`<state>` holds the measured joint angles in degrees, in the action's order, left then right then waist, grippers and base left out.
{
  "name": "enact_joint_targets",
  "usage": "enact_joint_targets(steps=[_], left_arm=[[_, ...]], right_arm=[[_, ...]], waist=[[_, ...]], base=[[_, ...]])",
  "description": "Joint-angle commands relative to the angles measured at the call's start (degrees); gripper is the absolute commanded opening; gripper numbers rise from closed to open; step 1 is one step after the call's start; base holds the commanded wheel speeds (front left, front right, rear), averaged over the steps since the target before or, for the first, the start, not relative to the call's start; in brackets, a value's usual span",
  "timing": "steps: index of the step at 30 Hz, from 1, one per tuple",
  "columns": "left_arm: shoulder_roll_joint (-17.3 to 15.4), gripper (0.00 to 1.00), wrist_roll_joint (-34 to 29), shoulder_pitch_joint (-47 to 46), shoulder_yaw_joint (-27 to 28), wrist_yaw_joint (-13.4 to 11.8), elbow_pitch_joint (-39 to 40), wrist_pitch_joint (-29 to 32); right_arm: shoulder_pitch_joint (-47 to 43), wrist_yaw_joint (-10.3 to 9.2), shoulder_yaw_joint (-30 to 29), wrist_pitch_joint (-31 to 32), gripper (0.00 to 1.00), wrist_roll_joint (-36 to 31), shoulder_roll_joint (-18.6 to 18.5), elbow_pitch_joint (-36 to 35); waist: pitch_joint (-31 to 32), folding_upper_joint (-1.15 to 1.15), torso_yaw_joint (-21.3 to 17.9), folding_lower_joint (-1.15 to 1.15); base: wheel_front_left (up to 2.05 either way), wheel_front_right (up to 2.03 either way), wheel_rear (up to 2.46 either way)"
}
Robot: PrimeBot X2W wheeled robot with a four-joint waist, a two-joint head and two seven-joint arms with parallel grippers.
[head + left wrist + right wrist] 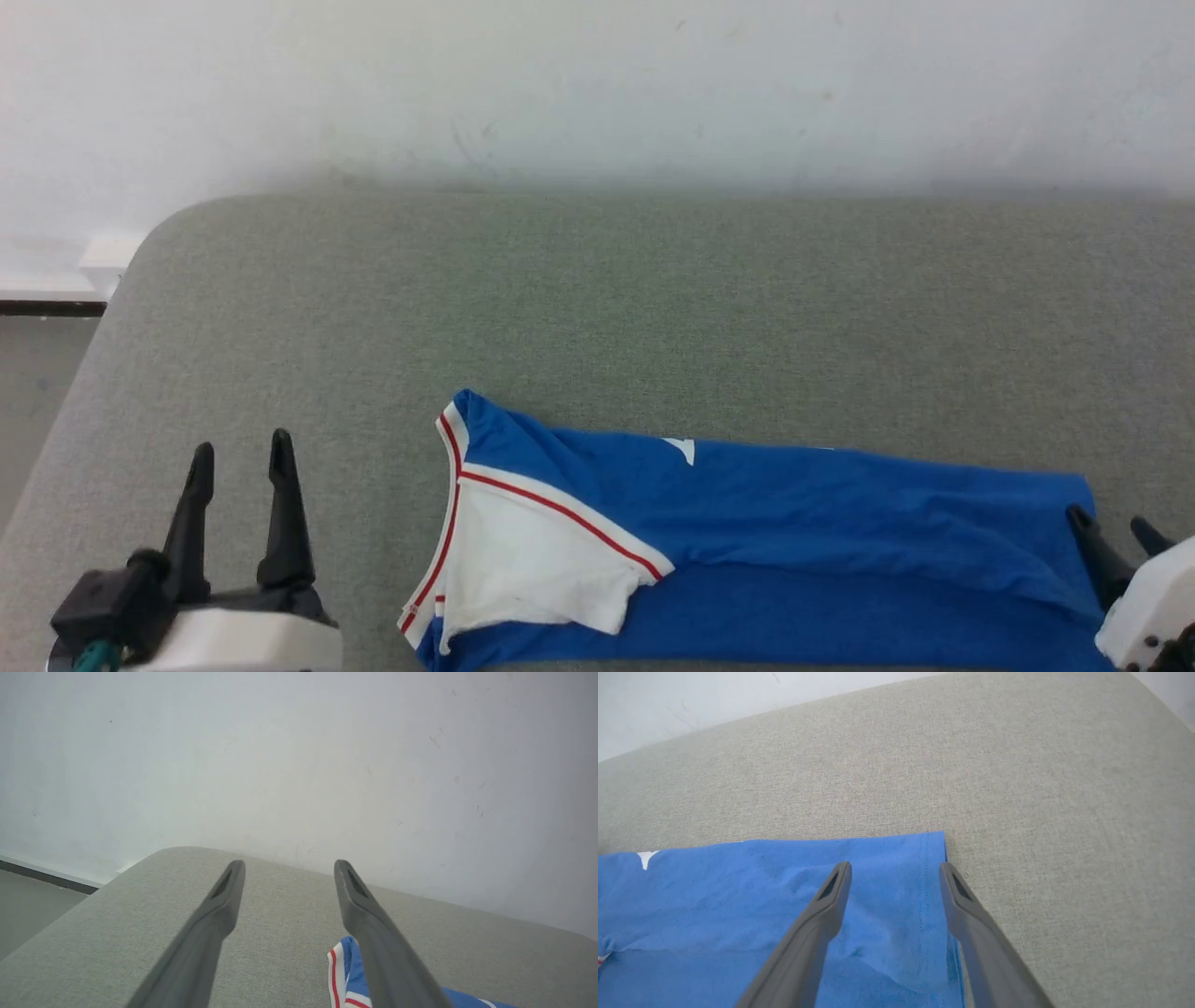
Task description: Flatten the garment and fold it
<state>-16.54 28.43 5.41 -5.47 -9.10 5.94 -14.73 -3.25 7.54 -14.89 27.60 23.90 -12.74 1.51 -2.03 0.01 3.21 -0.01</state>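
The garment (pixel 794 523), a royal-blue soft-knit jersey T-shirt with white short sleeves and red-and-white stripe trim, lies doubled into a long narrow band along the near edge of the bench (pixel 653 308), a grey fabric-covered padded surface with rounded corners set against a plain white wall (pixel 597 84). Its long axis runs left to right, parallel to that near edge. The striped collar (pixel 451 439) and a white sleeve (pixel 523 560) folded on top lie at the left end, and the stitched blue hem (pixel 931 882) at the right end. The right gripper (pixel 1111 519), two long dark fingers on a pale wrist, sits at the hem end by the near edge, jaws parted and empty. In its wrist view the hem runs between the two fingers, one finger over blue cloth and the other at the cloth's edge beside bare grey. Whether the tips touch the fabric cannot be told. The left gripper (pixel 241 450), likewise spread and holding nothing, stands over bare bench toward the near left corner, apart from the collar end, which lies off to its right. Flattening looks largely done, and one lengthwise fold appears made. The remaining fold likely crosses the long axis, bringing one end over the other. The right arm is plainly the nearer, with cloth at its fingertips, while the left would have to travel right along the near edge to reach the collar
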Motion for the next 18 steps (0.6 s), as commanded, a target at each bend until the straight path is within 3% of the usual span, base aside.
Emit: enact_joint_targets(steps=[1,8,13,18], left_arm=[[1.79,1.0,-4.44,2.12,2.48,1.34,1.92,-0.26],[6.67,1.0,-16.86,4.59,6.43,6.21,6.02,-0.26],[9.66,1.0,-20.91,4.35,7.45,9.59,6.08,-0.26],[11.44,1.0,-21.98,3.59,8.41,11.91,5.53,-0.27]], right_arm=[[-0.86,-0.05,-2.25,-0.49,1.0,-2.02,2.45,1.04],[-0.61,-0.05,-7.56,-1.19,1.0,-6.3,7.4,6.41],[0.69,-0.05,-9.81,-2.54,1.0,-10.3,8.07,11.12],[2.08,-0.05,-9.34,-2.93,1.0,-9.7,8.63,15.32]], waist=[[-0.16,-0.01,0.08,0.01],[-1.2,-0.01,0.97,0.01],[-2.22,-0.01,1.6,0.01],[-3.24,-0.01,2.16,0.01]], base=[[0.0,0.0,0.0],[0.0,0.0,0.0],[0.0,0.0,0.0],[0.0,0.0,0.0]])
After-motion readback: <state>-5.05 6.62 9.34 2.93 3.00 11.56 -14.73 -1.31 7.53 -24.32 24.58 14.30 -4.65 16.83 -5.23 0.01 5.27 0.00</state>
